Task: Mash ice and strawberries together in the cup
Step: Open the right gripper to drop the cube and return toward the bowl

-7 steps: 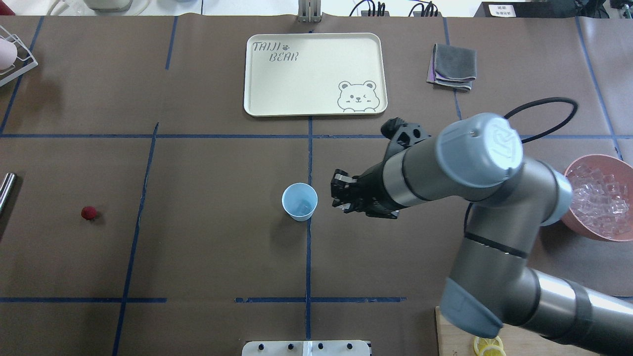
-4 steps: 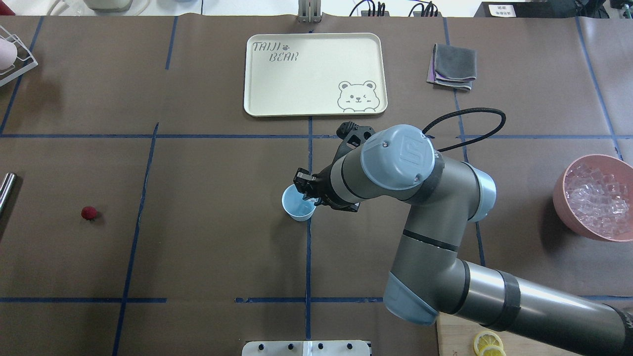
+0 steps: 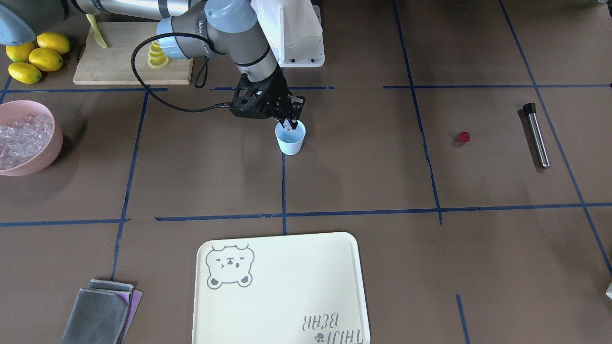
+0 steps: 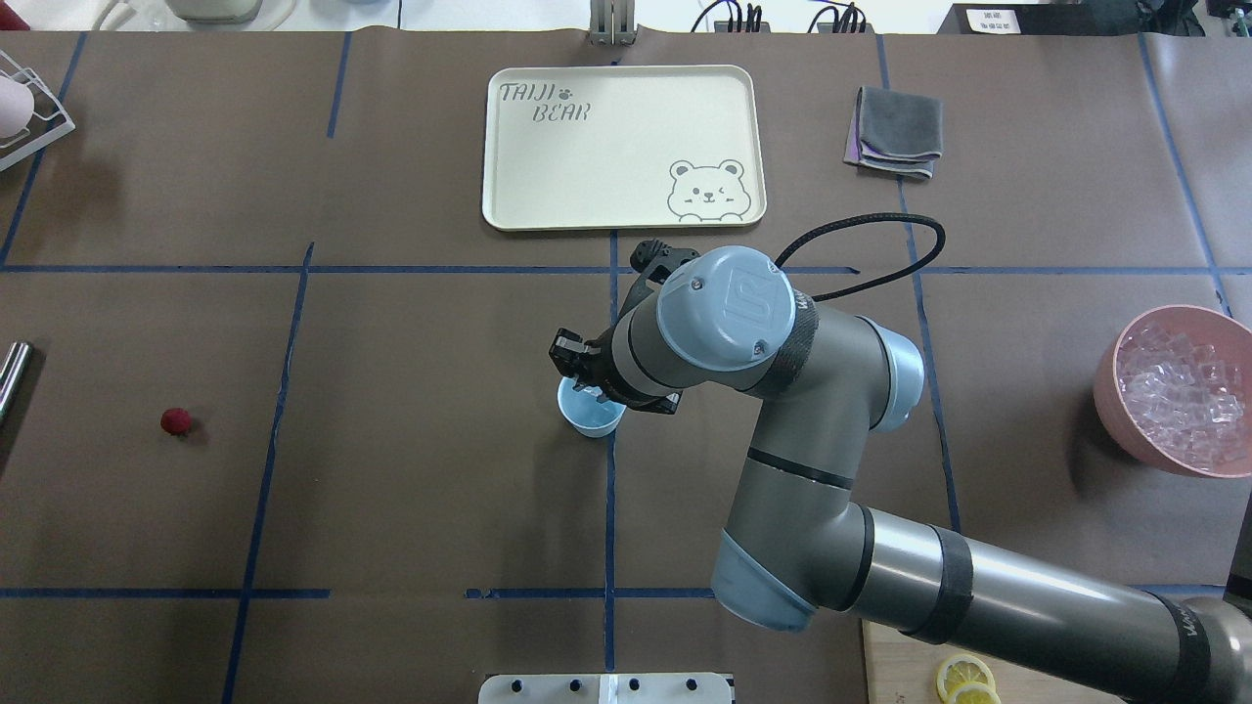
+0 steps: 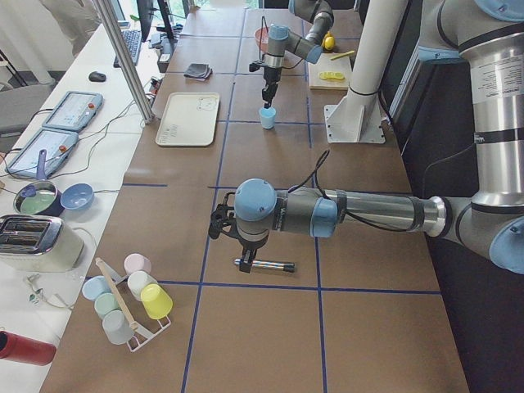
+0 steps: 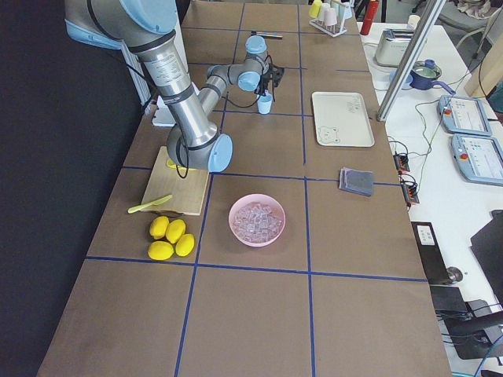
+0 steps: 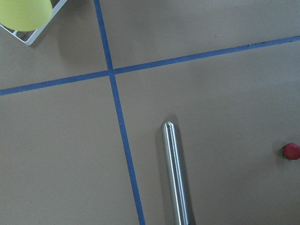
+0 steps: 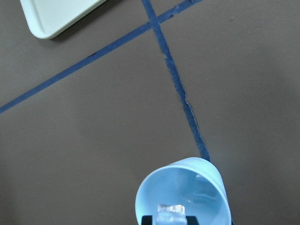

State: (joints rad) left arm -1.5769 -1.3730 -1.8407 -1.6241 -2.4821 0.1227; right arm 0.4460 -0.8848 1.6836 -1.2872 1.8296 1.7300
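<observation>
Cup (image 3: 290, 141), pale blue, stands upright on the brown table a little above centre in the front-facing view, on a blue tape line (image 3: 283, 186). The right gripper (image 3: 288, 123) hangs directly over its mouth, with the fingertips just above the rim and not touching it as far as can be seen. The jaws are narrow and pinch one clear ice cube (image 3: 287, 125). In the right wrist view the cube (image 8: 169, 213) sits between the dark fingertips at the bottom edge, framed by the cup's open mouth (image 8: 183, 192). The cup's inside looks bare blue around it. Loose ice (image 4: 1179, 391) fills a pink bowl (image 4: 1107, 386) at the right edge of the overhead view, well apart from the cup. The strawberry (image 4: 176, 421), small and dark red, lies alone on the table at lower left of that view, far from the cup. A steel muddler (image 3: 535, 136) lies flat near the berry, to its right in the front-facing view, not touching it. The left gripper (image 5: 225, 229) hovers above the muddler in the left side view. Whether its jaws are wide or closed cannot be told. A cream bear tray (image 4: 621, 147) sits at upper centre of the overhead view.
</observation>
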